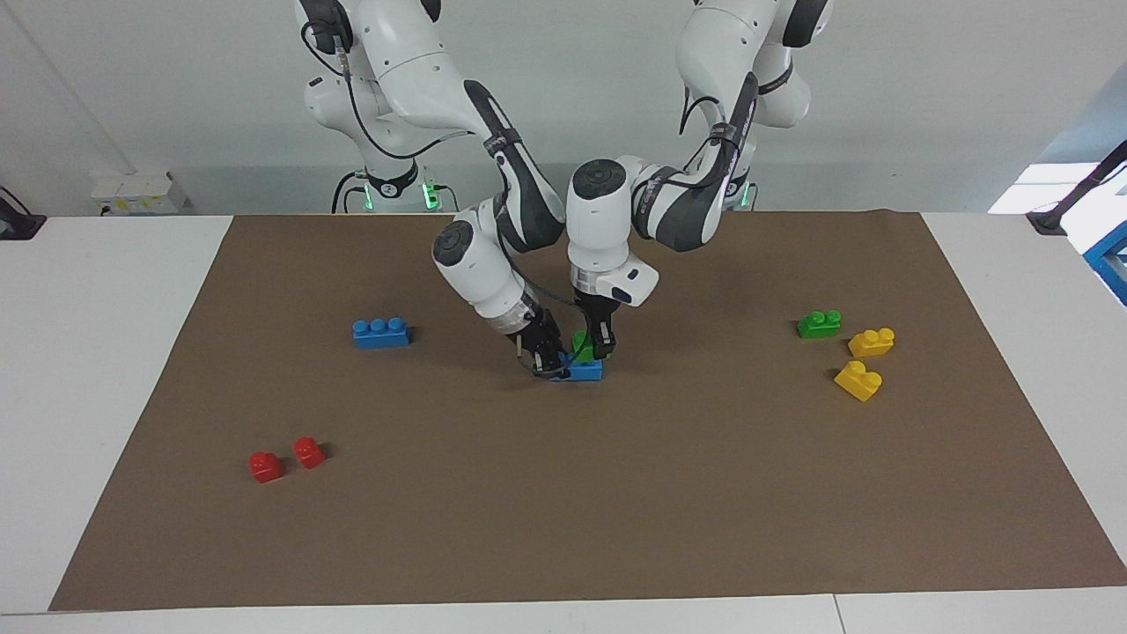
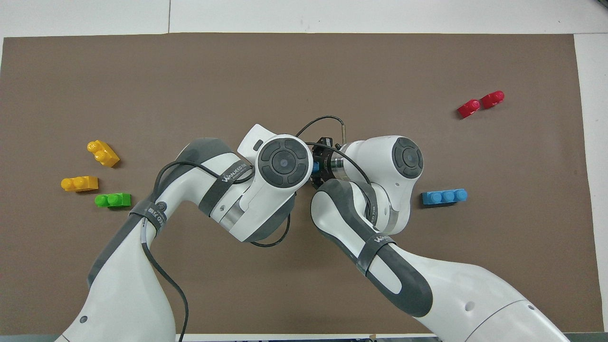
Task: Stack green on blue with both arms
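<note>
A plain brown mat (image 1: 616, 511) covers the white worktop (image 1: 97, 370). On it lie two bright blue bricks (image 1: 380, 333) (image 1: 584, 370), two bright green bricks (image 1: 819, 324) (image 1: 582, 345), two yellow bricks (image 1: 872, 342) (image 1: 858, 380) and two red bricks (image 1: 265, 467) (image 1: 308, 452). Both arms are white with dark grey joints; the left gripper (image 1: 604, 350) and right gripper (image 1: 544, 359) look black, though little of them shows

Held brick (image 1: 581, 345) on brick (image 1: 585, 370) mid-mat (image 1: 616, 493), btwn grippers.
</note>
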Controlling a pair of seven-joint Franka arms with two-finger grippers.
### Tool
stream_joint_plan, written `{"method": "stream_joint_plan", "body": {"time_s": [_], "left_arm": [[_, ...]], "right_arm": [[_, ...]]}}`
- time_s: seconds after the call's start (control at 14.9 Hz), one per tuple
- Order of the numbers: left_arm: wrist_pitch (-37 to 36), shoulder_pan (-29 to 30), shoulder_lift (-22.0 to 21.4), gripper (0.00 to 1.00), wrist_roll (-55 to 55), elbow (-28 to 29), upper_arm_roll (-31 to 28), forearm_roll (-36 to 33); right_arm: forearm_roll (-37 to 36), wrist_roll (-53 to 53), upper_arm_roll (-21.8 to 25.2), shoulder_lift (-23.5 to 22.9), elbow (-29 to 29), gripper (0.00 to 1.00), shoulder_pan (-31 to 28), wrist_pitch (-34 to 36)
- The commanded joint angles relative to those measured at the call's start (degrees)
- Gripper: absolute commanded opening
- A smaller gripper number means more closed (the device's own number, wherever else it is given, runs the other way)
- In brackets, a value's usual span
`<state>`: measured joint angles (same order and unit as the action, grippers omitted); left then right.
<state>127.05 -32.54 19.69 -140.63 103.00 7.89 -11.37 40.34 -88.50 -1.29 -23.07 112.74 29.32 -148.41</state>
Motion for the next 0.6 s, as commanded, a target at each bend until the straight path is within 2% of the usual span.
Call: {"method": "stream_joint_plan", "body": {"time_s": [0.0,0.33,0.54], "left_arm": [[0.91,-0.95,1.23,0.0,-1.49,-0.87,-0.77,-2.07],[2.06,-1.04,2.19,0.0,-2.02,-0.7,-0.77,-2.51],[3.54,-0.95,2.81,0.0,-3.85,-0.61,-0.77,-5.14]], "right_arm": [[1.32,0.69,0.15,-2.42,0.55,0.0,1.0,-3.38],[1.32,1.13,0.15,-2.42,1.17,0.0,1.09,-4.43],[1.32,1.05,0.15,-2.42,1.17,0.0,1.09,-4.43]]}}
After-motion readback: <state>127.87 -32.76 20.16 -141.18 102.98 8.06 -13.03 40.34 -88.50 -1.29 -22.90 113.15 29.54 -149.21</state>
